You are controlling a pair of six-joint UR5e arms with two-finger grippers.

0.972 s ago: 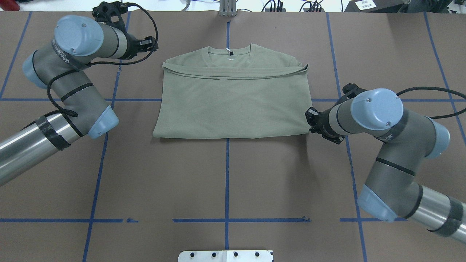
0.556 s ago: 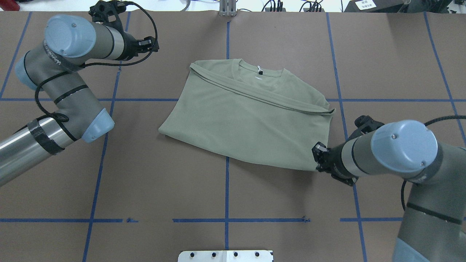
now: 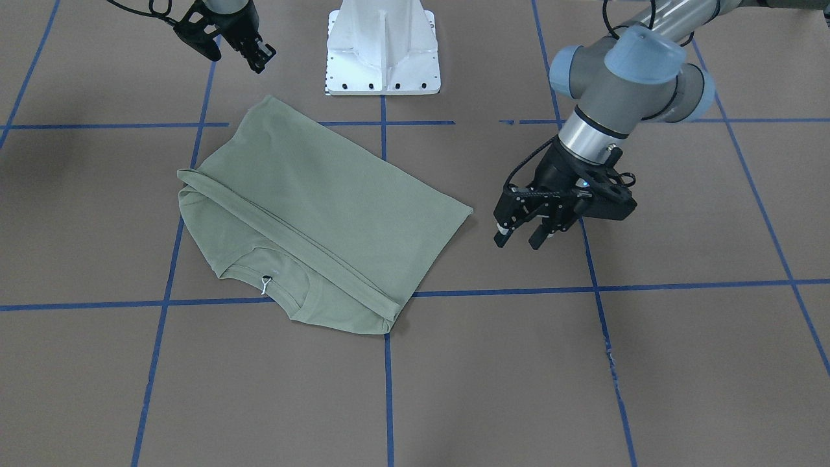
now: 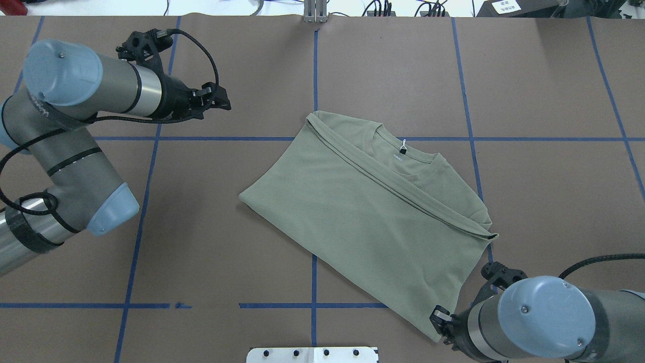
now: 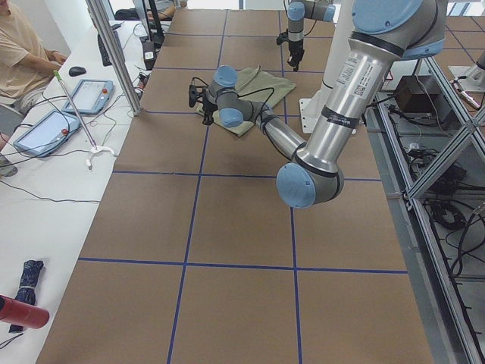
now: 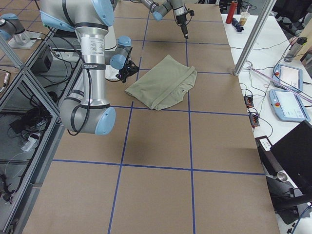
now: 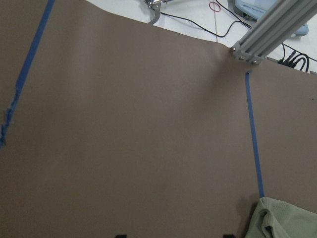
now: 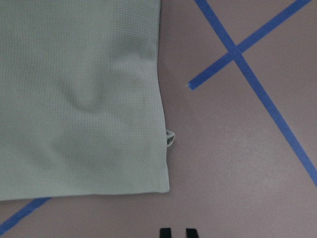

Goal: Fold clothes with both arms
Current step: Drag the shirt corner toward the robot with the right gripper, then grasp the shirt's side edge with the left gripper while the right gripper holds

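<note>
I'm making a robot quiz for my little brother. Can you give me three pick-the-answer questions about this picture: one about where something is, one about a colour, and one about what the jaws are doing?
1. Where is the small white label?
A) at the neck of the shirt
B) on a sleeve cuff
C) lying alone on the table

2. What colour are the tape lines on the table?
A) red
B) blue
C) yellow

3. What are the jaws of the left gripper doing?
A) squeezing the shirt
B) holding a cup
C) spread apart, holding nothing

Answers:
1 A, the label sits in the neck opening.
2 B, blue lines cross the brown surface.
3 C, the front-facing view shows a clear gap between them, and they are off to the side of the shirt.
</note>
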